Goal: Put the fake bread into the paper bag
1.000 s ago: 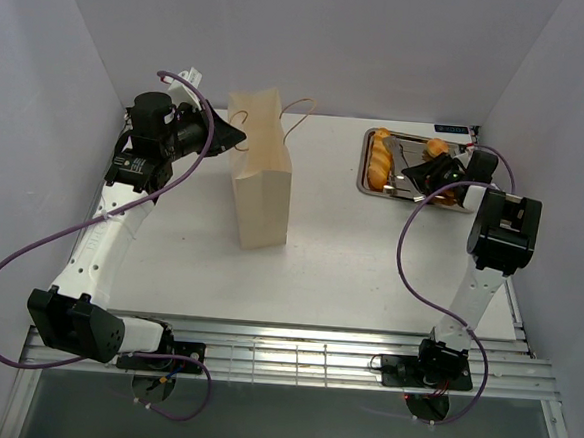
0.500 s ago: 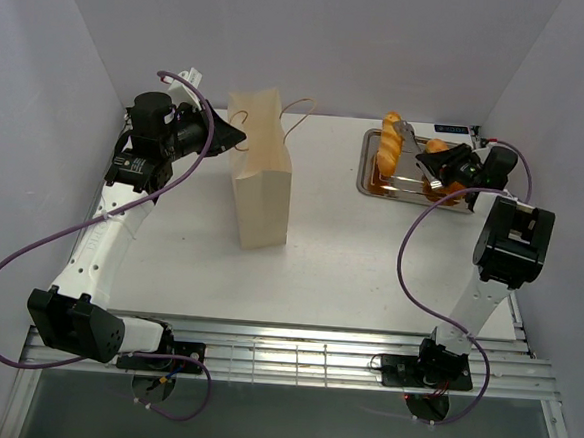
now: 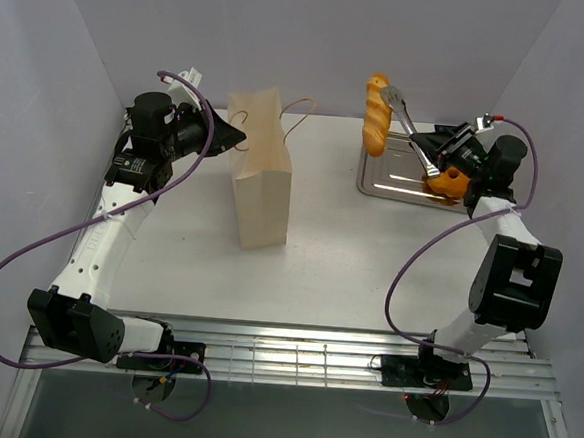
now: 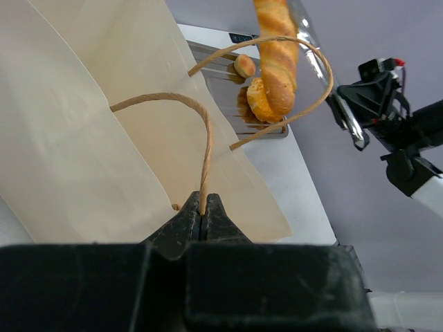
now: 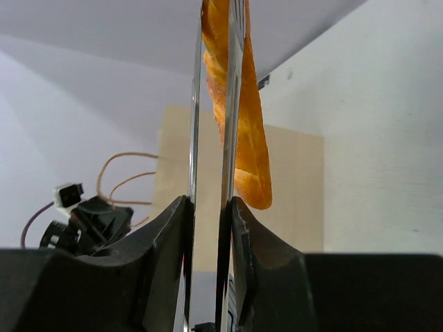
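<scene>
The cream paper bag (image 3: 260, 177) stands upright left of the table's middle. My left gripper (image 3: 236, 135) is shut on its near cord handle (image 4: 203, 149), holding the bag mouth open. My right gripper (image 3: 439, 149) is shut on metal tongs (image 3: 411, 129); the tongs (image 5: 211, 138) pinch a long ridged golden loaf (image 3: 377, 113) and hold it in the air above the steel tray (image 3: 390, 181). The loaf also shows in the right wrist view (image 5: 235, 104) and the left wrist view (image 4: 273, 55). More golden pastries (image 3: 447, 180) lie on the tray under my right gripper.
The tray sits at the back right near the wall. A small round bun (image 4: 243, 65) shows on it in the left wrist view. White walls close in on the left, back and right. The bag's far handle (image 3: 297, 114) loops out toward the tray.
My right gripper has lifted the tongs with the long loaf up off the tray. The left gripper and bag have not moved.
</scene>
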Available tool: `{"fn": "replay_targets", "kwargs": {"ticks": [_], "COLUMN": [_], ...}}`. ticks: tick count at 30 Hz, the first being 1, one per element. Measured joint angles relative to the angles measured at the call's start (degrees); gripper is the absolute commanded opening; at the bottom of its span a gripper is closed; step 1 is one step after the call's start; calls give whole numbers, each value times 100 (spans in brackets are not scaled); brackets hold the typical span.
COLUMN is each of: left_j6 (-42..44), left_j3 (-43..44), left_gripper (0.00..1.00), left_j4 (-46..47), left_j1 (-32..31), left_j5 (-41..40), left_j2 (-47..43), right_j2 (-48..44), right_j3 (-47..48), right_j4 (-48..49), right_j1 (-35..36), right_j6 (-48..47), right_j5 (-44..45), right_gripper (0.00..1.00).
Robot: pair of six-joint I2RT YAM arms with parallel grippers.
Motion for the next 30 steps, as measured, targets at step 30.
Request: {"fn": "replay_targets", "kwargs": {"ticks": [30], "left_j6": [-260], "left_j3": [-498], "left_gripper": [0], "left_j4": [155], "left_j1": [0], "left_j5": [-247], "left_j2": [-553], "right_j2": [-1123], "right_j3": [1971], "right_j4": [-2463], "right_j1": [3832], "right_j6": [-503], "right_j5": [1722], "right_gripper": [8]}}
